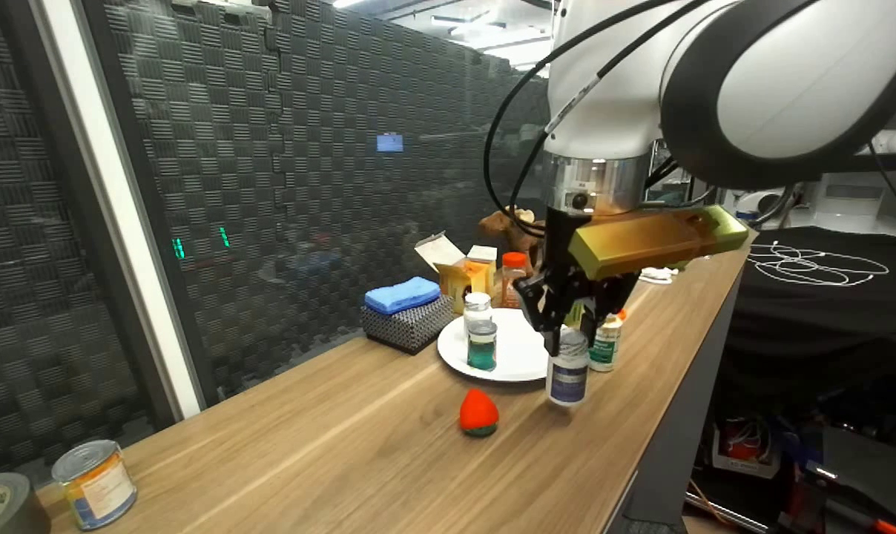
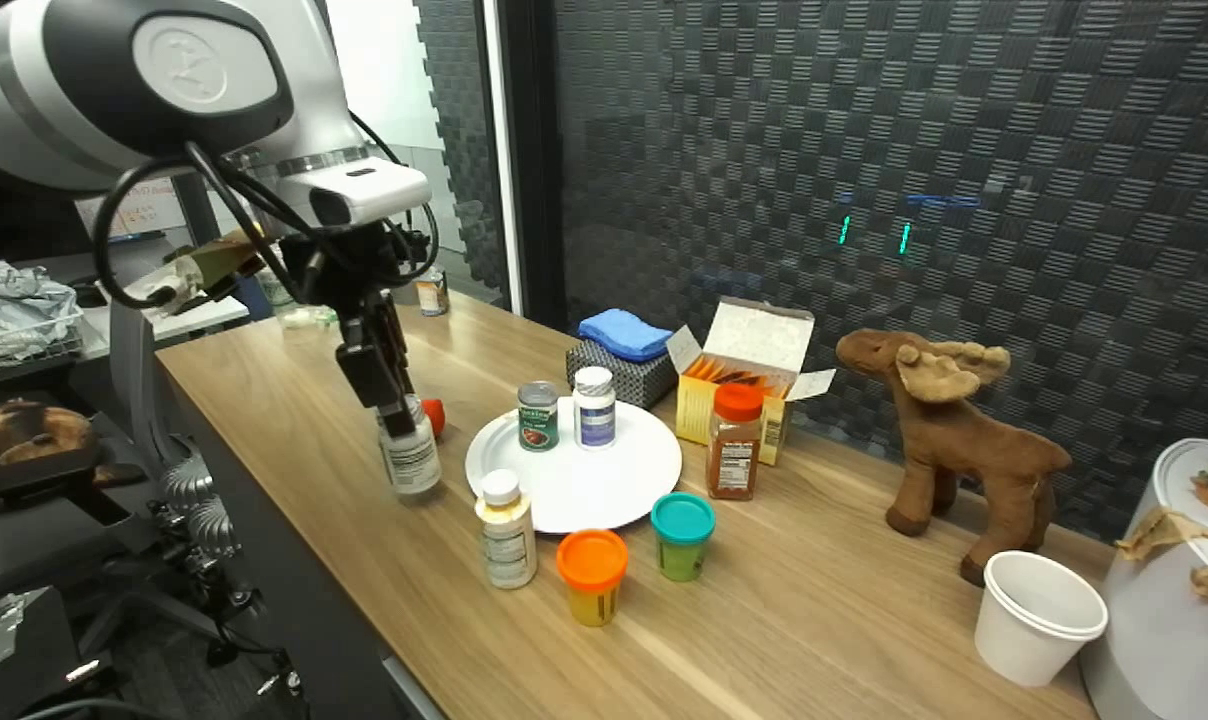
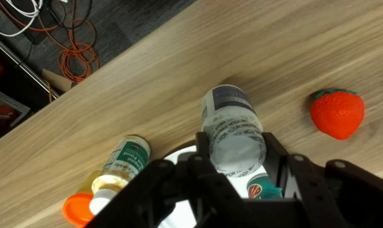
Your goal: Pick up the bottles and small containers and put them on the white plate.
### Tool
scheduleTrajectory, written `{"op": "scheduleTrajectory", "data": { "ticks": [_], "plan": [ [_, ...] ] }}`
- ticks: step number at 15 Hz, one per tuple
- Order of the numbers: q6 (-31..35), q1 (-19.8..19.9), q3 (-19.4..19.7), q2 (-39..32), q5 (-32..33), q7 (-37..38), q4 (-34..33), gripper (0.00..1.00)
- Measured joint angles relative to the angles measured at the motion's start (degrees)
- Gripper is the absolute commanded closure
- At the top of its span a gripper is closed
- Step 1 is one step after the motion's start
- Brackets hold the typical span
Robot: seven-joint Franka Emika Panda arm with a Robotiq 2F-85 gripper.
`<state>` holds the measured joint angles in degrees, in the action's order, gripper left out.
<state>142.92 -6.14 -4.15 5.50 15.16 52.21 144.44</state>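
Smooth white plate (image 2: 599, 492), wood-grain tabletop (image 1: 322, 445)

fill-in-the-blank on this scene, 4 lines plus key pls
The gripper has its fingers at both sides of a white ____.
The plate carries exactly ____ things.
The teal-lidded tub stands beside a tub whose lid is ____.
The strawberry is red with ____ leaves.
Missing words: bottle; two; orange; green.

tin can (image 1: 99, 486) | plush moose (image 2: 974, 440) | blue pad (image 1: 402, 294) (cloth?) on patterned box (image 1: 411, 326)
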Motion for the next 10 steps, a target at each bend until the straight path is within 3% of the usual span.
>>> {"op": "scheduleTrajectory", "data": {
  "ticks": [5,10],
  "plan": [
    [-1.2,2.6,0.0,1.9,0.3,0.0,-2.3,0.81],
    [-0.6,5.2,0.1,-2.9,1.9,0.2,-7.7,0.81]
  ]
}}
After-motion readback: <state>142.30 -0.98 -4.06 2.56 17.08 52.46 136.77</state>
